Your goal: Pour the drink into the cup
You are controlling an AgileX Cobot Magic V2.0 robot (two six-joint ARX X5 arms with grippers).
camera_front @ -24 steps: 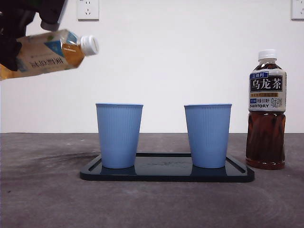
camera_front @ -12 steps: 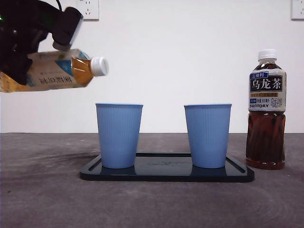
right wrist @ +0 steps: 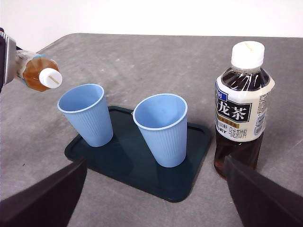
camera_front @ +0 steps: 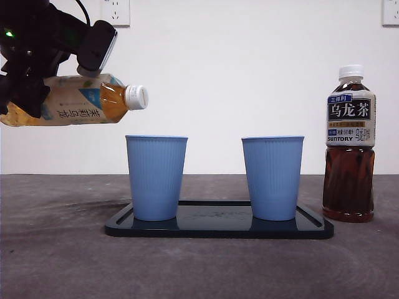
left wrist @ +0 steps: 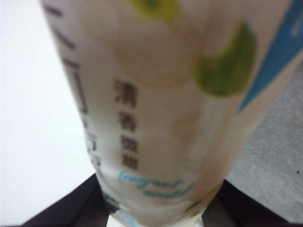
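Left end effector (camera_front: pixel 28 93) raised, gripping tea bottle (camera_front: pixel 75 99) sideways, above cup (camera_front: pixel 156 177)

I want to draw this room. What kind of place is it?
Probably a robot test room, not a kitchen: a bare white wall with sockets, a grey table, and a robot gripper holding a bottle.

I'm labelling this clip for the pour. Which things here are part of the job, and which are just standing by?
In the job:
- left gripper, shut on the light tea bottle, cap still on
- blue cup under its neck

Standing by:
- second blue cup
- dark tray
- oolong tea bottle
- right gripper, open
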